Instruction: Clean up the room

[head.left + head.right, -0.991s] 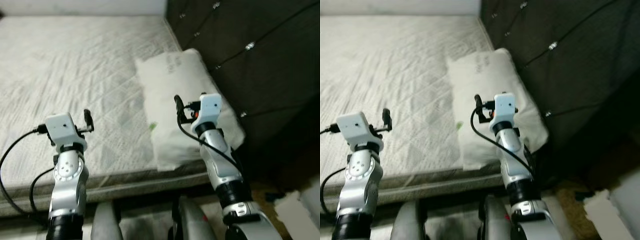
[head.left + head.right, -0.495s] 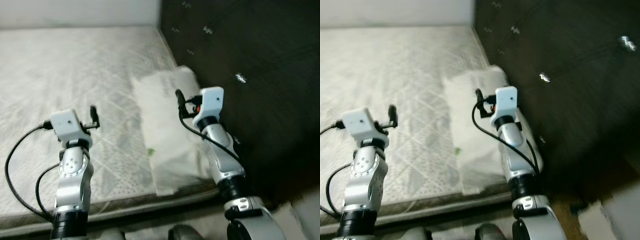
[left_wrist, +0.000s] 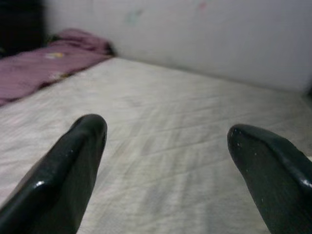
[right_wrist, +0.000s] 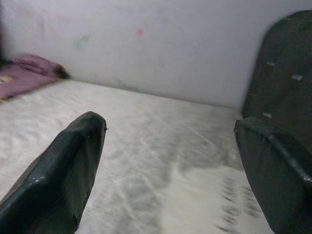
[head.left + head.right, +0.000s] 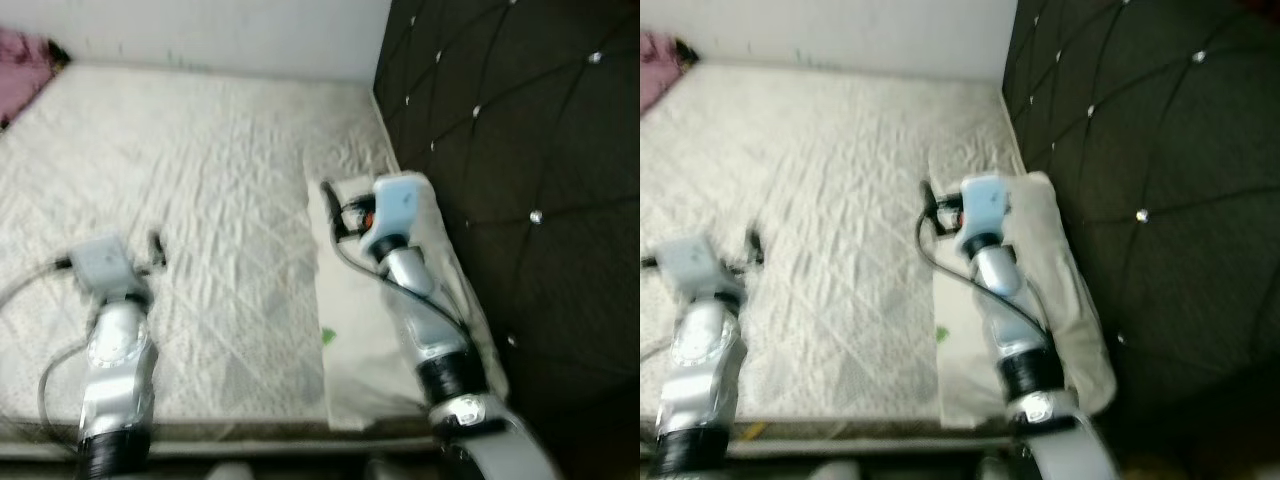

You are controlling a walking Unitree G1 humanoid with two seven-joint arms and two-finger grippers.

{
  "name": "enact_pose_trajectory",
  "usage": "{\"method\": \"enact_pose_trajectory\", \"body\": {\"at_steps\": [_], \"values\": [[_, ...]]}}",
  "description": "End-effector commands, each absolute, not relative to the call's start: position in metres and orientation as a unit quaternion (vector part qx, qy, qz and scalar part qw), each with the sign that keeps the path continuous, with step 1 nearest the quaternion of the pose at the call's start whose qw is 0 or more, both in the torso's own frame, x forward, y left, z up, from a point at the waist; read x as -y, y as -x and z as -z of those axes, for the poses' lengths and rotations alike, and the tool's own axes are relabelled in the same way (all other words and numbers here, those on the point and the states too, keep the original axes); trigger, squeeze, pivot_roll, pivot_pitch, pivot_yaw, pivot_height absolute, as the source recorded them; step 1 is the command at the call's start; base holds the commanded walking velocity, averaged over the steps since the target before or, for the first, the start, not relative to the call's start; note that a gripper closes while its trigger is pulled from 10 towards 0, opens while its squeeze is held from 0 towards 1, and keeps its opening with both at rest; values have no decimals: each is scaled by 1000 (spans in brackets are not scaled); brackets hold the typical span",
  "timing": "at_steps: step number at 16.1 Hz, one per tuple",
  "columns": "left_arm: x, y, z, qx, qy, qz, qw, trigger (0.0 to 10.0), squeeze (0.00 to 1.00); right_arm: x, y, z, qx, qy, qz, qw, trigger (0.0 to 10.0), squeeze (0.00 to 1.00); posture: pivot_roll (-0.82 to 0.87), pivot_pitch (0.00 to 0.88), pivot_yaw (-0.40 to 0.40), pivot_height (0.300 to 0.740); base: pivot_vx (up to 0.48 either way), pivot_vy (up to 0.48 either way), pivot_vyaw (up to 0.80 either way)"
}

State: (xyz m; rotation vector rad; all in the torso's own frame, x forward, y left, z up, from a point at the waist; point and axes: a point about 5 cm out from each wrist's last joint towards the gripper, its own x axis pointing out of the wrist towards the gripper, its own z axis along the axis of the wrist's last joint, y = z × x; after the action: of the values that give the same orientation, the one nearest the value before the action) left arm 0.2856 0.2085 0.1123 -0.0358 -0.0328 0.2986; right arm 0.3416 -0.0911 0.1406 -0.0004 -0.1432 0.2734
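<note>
**White pillow at the headboard end, both grippers spread above the bed**

White pillow [image 5: 375, 330] lies lengthwise along the right edge of the mattress [image 5: 190, 220], its long side against the dark tufted headboard [image 5: 510, 150]. A small green mark shows on the pillow's left edge, near its front end. The mattress surface is pale, quilted in a diamond pattern and bare apart from the pillow and a purple cloth.

Right gripper [image 4: 170, 170] hangs over the far half of the pillow, with the right arm [image 5: 425, 320] rising from the pillow's front end. In the right wrist view its two black fingers [image 4: 63, 170] stand wide apart with nothing between them; beyond them lie mattress, pillow edge and a slice of headboard.

Left gripper [image 3: 173, 170] is over the front left part of the mattress, well apart from the pillow. Its fingers [image 3: 63, 170] are likewise spread and empty.

Purple cloth [image 3: 44, 58] lies bunched at the far left corner of the bed, against the white wall [image 5: 220, 35]. Head views are motion-blurred; fine detail on the arms cannot be read.
</note>
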Motion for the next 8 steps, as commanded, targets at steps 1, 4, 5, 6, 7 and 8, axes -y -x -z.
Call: {"method": "enact_pose_trajectory", "body": {"at_steps": [1,4,5,6,7,8], "values": [[-204,-286,-112,13,17,-136,990,10000,0,99,-341,-136,61,-6,-121,991,10000,0,-8,0,-40,740,0,0,0],[-202,-288,-112,11,23,-129,991,10000,0,97,-340,-134,57,-6,-125,991,10000,0,-9,0,-40,740,0,480,0],[-201,-288,-112,12,23,-128,991,10000,0,97,-340,-134,56,-8,-125,991,10000,0,-9,0,-41,740,0,480,0],[-201,-288,-112,12,23,-128,991,10000,0,97,-340,-134,57,-8,-126,990,10000,0,-9,0,-42,740,0,480,0],[-201,-288,-112,12,24,-129,991,10000,0,96,-340,-134,58,-9,-129,990,10000,0,-8,0,-43,740,0,480,0],[-201,-288,-113,12,26,-130,991,10000,0,95,-340,-135,58,-9,-133,989,10000,0,-8,0,-46,740,0,480,0]]}}
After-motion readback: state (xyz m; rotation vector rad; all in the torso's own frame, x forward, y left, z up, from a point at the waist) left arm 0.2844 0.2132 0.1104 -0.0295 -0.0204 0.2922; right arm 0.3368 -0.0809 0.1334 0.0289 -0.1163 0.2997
